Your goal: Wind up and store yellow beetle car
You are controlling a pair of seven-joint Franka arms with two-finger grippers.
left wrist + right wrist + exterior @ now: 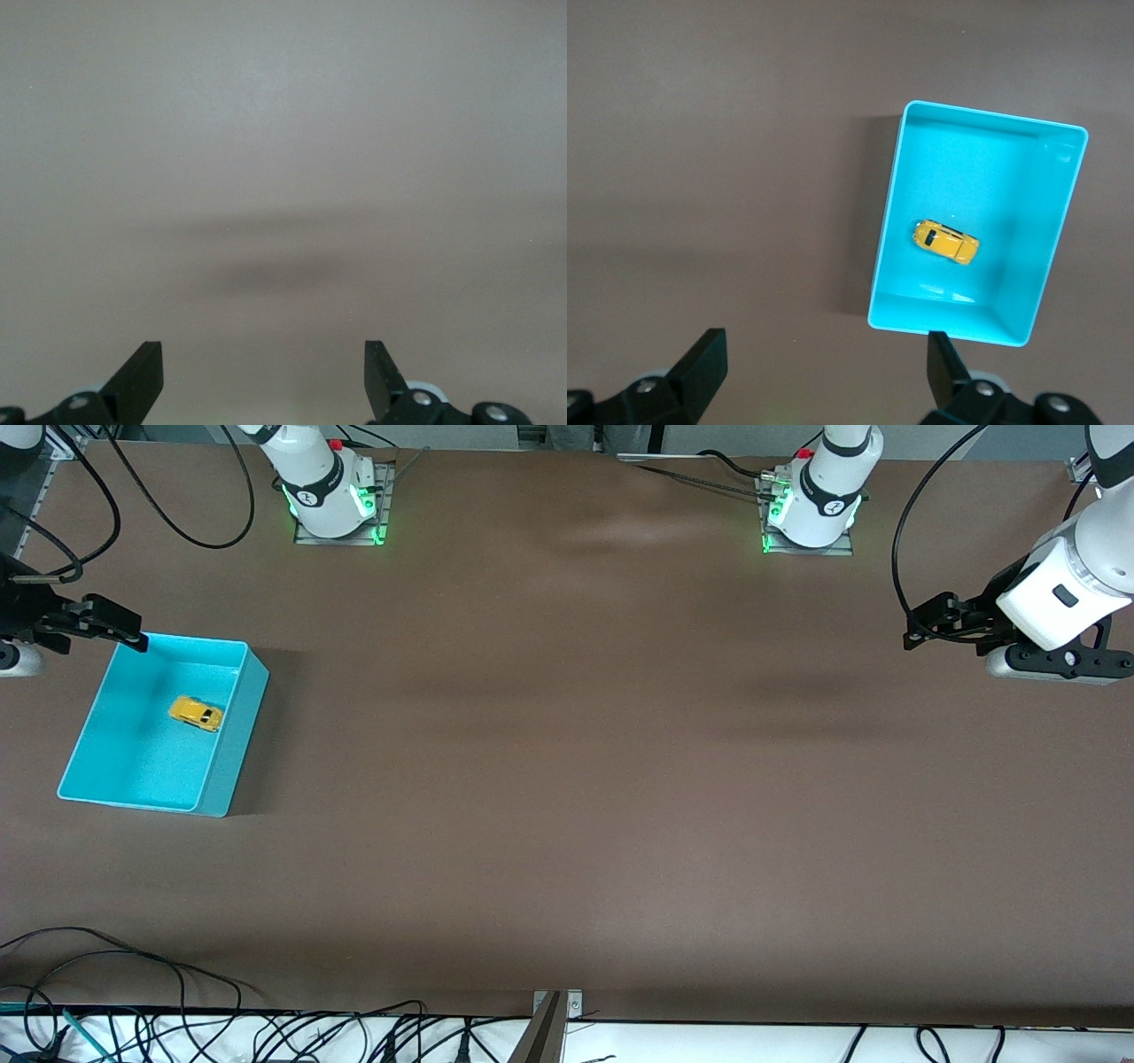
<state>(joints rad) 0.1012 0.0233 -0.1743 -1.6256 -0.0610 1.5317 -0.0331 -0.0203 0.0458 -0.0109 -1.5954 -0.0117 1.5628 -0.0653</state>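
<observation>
The yellow beetle car (195, 713) (946, 242) rests on its wheels on the floor of the turquoise bin (232, 757) (992, 113), at the right arm's end of the table. My right gripper (115, 627) (826, 343) hangs open and empty in the air, over the table just beside the bin and well above the car. My left gripper (921, 631) (263, 350) waits open and empty over bare table at the left arm's end. Nothing touches the car.
The brown table top (567, 779) spreads wide between the two arms. The arm bases (332, 500) (811, 509) stand at the table edge farthest from the front camera. Loose cables (133, 1019) lie along the near edge.
</observation>
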